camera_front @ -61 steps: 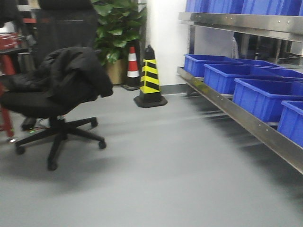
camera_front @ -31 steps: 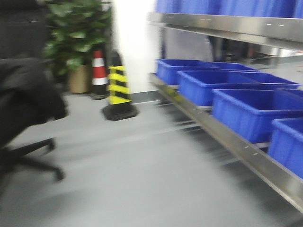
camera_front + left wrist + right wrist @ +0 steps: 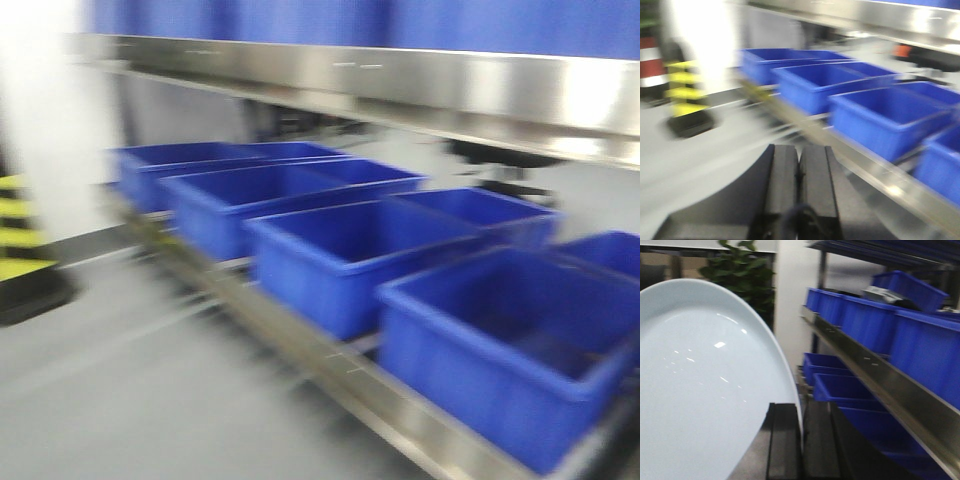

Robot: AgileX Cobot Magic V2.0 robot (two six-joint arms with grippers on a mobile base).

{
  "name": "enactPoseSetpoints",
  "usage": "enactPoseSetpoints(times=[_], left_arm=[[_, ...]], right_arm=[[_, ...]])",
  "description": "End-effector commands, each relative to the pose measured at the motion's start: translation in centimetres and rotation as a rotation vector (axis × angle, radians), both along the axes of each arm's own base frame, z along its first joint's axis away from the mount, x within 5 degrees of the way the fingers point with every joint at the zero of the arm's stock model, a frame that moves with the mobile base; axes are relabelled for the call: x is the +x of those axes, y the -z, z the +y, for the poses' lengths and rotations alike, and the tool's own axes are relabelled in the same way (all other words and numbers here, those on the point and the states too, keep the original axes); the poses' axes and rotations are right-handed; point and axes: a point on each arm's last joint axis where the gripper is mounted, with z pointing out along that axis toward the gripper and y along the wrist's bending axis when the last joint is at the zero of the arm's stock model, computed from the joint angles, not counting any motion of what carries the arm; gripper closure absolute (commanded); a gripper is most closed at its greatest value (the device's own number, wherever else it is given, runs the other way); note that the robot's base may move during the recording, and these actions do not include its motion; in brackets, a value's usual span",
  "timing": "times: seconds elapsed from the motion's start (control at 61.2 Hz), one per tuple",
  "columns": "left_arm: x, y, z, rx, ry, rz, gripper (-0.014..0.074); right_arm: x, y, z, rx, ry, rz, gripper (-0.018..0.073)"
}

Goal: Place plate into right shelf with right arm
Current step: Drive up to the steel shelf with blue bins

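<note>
Plate stands on edge, rim nipped between fingers of the right pincer.

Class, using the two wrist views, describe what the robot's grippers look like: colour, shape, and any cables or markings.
Both look alike. The left gripper has two flat, rectangular black fingers with squared tips on a wider black base. A dark, blurred, cable-like loop shows at its foot. The right gripper shows the same matt black, slab-shaped fingers. No markings can be made out.

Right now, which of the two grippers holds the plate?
The right gripper, shut on the rim of the white plate; the left gripper is shut on nothing.
</note>
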Motion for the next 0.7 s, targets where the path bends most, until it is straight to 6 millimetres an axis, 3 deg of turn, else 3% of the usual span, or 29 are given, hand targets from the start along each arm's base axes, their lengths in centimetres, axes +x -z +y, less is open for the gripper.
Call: enactPoseSetpoints(times=[0.0, 0.686], left_arm=[[-0.01, -0.54, 0.03, -0.014, -0.004, -0.084, 0.0643], [-0.01, -0.54, 0.03, -0.014, -0.004, -0.084, 0.0643]], right_arm=[[-0.05, -1.67, -0.34, 0.062, 0.031, -0.081, 0.0505], [-0.05, -1.67, -0.34, 0.062, 0.031, -0.081, 0.0505]])
